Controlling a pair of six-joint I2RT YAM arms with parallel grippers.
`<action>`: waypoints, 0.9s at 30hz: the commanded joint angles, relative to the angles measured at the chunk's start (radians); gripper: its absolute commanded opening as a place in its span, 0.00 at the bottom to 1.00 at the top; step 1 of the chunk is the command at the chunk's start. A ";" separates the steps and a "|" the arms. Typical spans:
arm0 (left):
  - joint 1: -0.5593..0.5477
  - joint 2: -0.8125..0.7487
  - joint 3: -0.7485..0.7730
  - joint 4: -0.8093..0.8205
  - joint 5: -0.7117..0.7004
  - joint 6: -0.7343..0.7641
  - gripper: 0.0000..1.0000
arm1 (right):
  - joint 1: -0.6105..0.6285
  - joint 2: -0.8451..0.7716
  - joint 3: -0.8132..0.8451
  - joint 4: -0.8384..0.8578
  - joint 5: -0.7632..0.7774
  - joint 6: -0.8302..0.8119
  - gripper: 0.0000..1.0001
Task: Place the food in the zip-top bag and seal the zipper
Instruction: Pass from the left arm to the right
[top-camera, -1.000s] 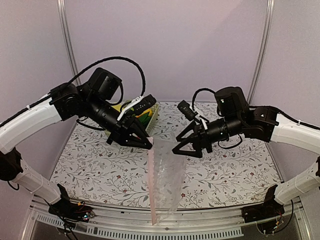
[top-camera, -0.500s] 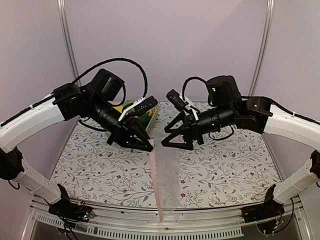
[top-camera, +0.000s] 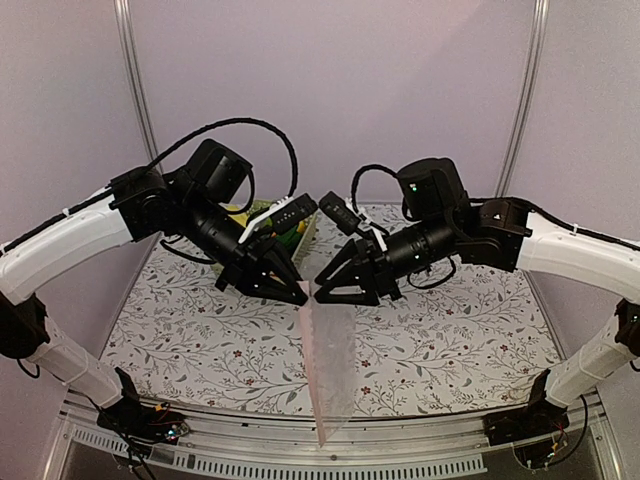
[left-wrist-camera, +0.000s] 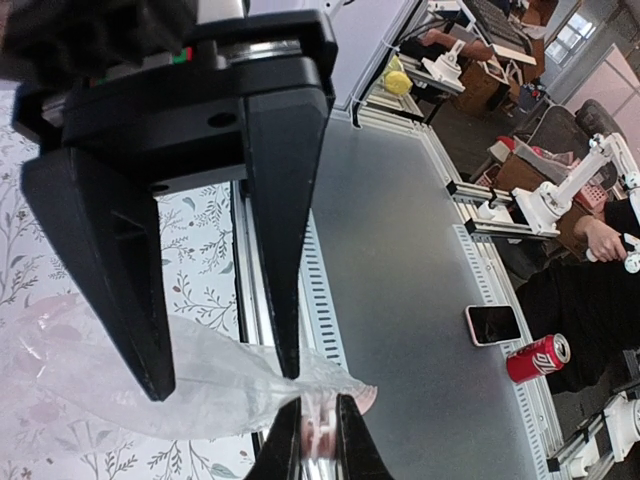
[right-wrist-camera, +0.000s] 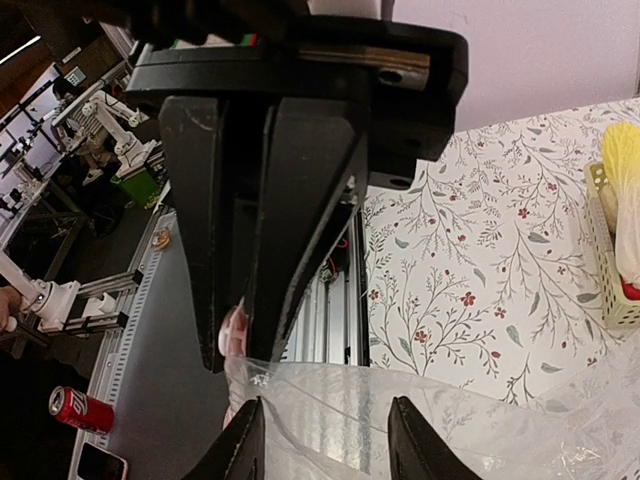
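The clear zip-top bag hangs in mid-air over the table's front, its pink zipper running down its left edge. My left gripper is shut on the bag's top corner; in the left wrist view it pinches the pink zipper. My right gripper faces it from the right, open, with the bag's mouth edge lying between its tips. The food sits in the basket: a yellow cabbage and a red piece show.
A pale green lattice basket stands at the back of the floral table, partly hidden behind my left arm. The table's metal front rail lies just under the bag's lower tip. Beyond it a grey tabletop holds a phone and a red can.
My right gripper has swung left and up to the bag's top corner, and its jaws have narrowed. The bag's lower end has shifted slightly right. My left gripper has kept its hold.
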 joint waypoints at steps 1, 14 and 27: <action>-0.003 0.008 -0.002 -0.002 0.009 0.011 0.00 | 0.014 0.014 0.009 0.009 -0.021 0.009 0.36; 0.008 -0.070 -0.044 0.146 -0.167 -0.093 0.65 | 0.016 -0.091 -0.079 0.076 0.178 0.092 0.00; 0.031 -0.177 -0.220 0.466 -0.377 -0.279 0.91 | 0.018 -0.142 -0.106 0.077 0.505 0.188 0.00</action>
